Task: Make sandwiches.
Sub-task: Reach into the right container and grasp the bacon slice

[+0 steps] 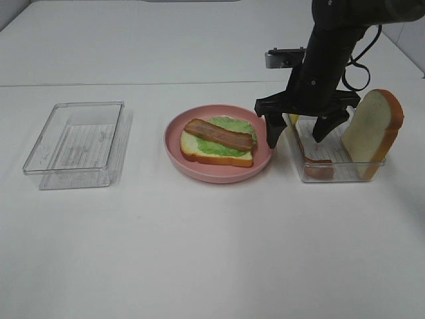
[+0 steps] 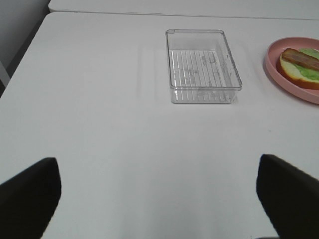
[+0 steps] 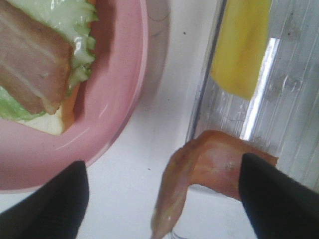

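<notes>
The left hand (image 2: 157, 199) is hanging open over the counter's (image 2: 99, 124) left part. The half-built sandwich (image 1: 218, 143) is sitting on the plate (image 1: 219, 178) mid-counter. The right hand (image 1: 297, 136) is hovering open above a limp, light bacon strip (image 3: 199, 169) drooping over the tray's (image 1: 345, 179) rim. Pinching the strip's hump looks best.

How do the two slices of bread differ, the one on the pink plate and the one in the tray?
The plate slice lies flat; the tray slice stands on edge. The plate slice carries lettuce and bacon; the tray slice is bare. Both are white with orange-brown crust.
</notes>
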